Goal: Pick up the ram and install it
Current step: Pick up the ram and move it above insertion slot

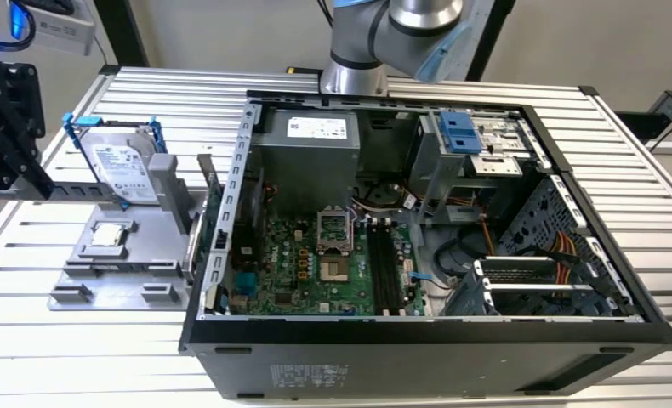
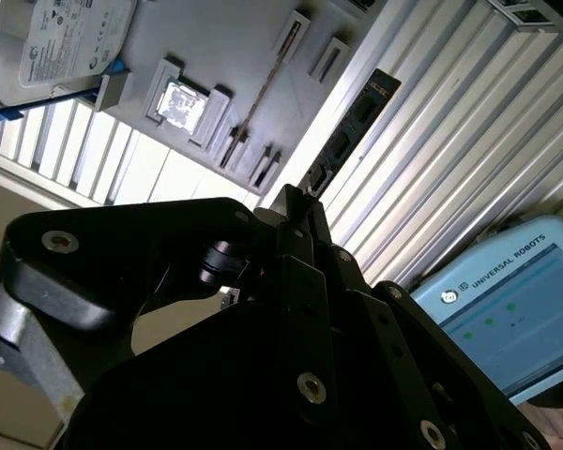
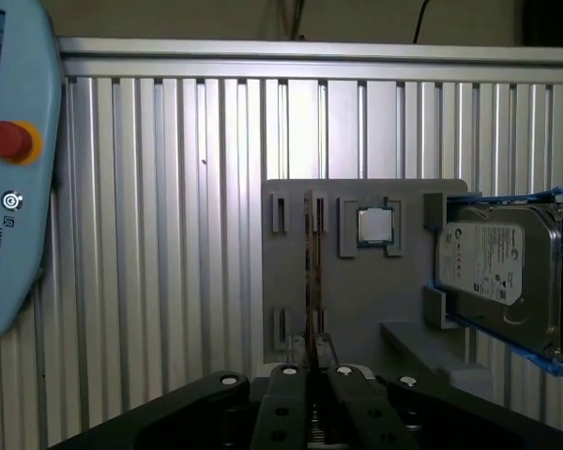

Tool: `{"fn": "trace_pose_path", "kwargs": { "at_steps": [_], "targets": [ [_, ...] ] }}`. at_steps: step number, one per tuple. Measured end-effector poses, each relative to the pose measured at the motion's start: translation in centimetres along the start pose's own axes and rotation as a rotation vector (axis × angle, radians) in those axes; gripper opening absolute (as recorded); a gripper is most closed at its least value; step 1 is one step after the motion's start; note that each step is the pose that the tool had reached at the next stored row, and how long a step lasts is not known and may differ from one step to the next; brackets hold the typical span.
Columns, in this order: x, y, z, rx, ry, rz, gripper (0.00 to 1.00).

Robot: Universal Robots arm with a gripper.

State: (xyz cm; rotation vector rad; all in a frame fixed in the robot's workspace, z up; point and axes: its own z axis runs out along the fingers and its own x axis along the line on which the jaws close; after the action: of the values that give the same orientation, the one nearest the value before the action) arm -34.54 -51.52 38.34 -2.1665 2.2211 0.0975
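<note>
The ram (image 2: 349, 127) is seen clamped at one end in the closed gripper (image 2: 298, 202), centre frame in the second wrist view, against the slatted tabletop (image 2: 469, 122); its gripped end is hidden.

An open black computer case (image 1: 427, 348) lies on the ribbed aluminium worktop (image 1: 642, 170), its green motherboard (image 1: 313, 263) exposed. At the exterior view's left, just beside the case, a grey plastic holder (image 1: 98, 274) carries an upright silver hard drive in a blue frame (image 1: 121, 166) and a small square silver processor chip (image 1: 109, 235). The robot arm's silver base (image 1: 353, 76) stands at the far side.

Gripper (image 2: 303, 197) tight on the ram (image 2: 349, 131)
</note>
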Motion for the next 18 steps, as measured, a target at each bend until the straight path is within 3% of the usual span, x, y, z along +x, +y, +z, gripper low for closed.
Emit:
{"fn": "trace_pose_path", "kwargs": {
  "at_steps": [8, 18],
  "targets": [
    [-0.02, -0.95, -0.02, -0.0001, 0.0001, 0.0, 0.0],
    [-0.07, -2.71, -0.05, -0.0003, 0.0, 0.0, 0.0]
  ]
}}
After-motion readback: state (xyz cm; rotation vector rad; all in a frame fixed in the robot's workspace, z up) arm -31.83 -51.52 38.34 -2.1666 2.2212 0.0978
